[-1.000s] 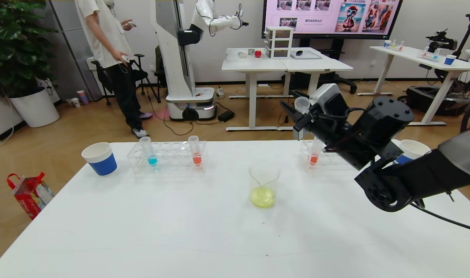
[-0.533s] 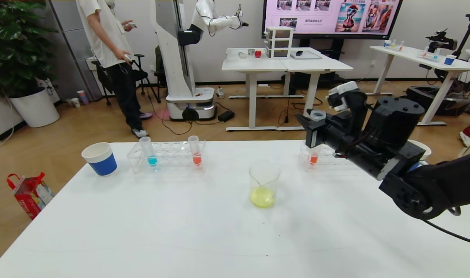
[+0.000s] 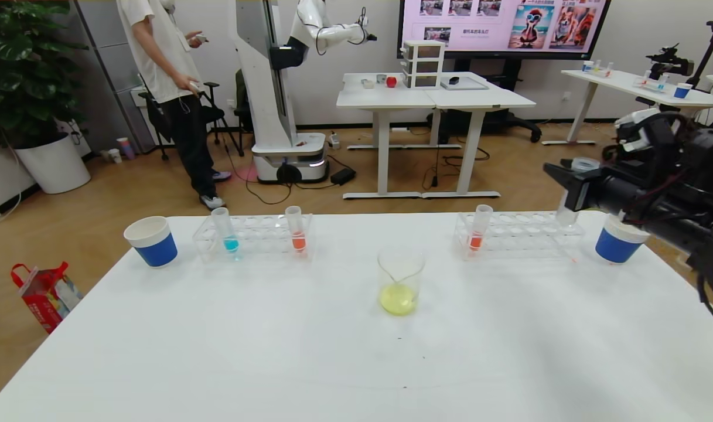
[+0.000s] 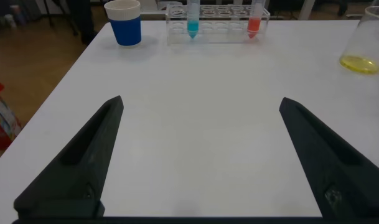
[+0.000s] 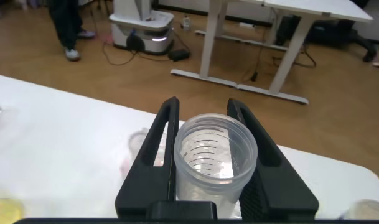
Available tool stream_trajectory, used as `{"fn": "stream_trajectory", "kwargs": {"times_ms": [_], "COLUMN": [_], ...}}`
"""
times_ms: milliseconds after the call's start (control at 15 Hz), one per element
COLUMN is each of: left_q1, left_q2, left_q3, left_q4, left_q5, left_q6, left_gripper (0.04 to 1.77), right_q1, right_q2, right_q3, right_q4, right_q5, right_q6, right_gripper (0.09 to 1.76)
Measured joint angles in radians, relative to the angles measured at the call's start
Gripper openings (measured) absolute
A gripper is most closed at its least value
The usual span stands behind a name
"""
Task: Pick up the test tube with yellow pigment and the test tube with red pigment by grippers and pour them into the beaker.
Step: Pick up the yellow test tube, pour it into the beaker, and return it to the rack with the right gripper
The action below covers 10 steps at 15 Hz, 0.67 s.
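The beaker (image 3: pixel 400 284) stands mid-table with yellow liquid in its bottom; it also shows in the left wrist view (image 4: pixel 365 43). My right gripper (image 3: pixel 569 180) is shut on a clear test tube (image 3: pixel 567 215) (image 5: pixel 217 155) that shows no liquid. It holds the tube upright over the right end of the right rack (image 3: pixel 517 234). No tube with yellow liquid is in view. One red tube (image 3: pixel 478 231) stands in that rack, another (image 3: pixel 297 234) in the left rack (image 3: pixel 253 237). My left gripper (image 4: pixel 200 102) is open and empty, low over the table's near left.
A blue tube (image 3: pixel 229 234) stands in the left rack. Blue-sleeved paper cups stand at far left (image 3: pixel 152 240) and far right (image 3: pixel 618 241). A person (image 3: pixel 169 88) and another robot (image 3: pixel 286 88) are beyond the table.
My right arm has swung right and back, from over the right rack's left end to over the right rack's right end. The held tube has gone from tilted to upright.
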Motion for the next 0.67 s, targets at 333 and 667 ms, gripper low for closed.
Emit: {"fn": "stream_trajectory", "kwargs": {"times_ms": [333, 667], "left_q1": [0.0, 0.0], "left_q2": [0.0, 0.0], "left_q3": [0.0, 0.0], "left_q4": [0.0, 0.0], "left_q5": [0.0, 0.0], "left_q6": [0.0, 0.0], "left_gripper": [1.75, 1.75], "right_q1": [-0.282, -0.387], "right_q2": [0.067, 0.211], "right_q3": [-0.091, -0.257], "right_q4": [0.0, 0.003], "right_q5": [0.076, 0.046], "right_q6": [0.001, 0.0], "right_gripper": [0.53, 0.53]}}
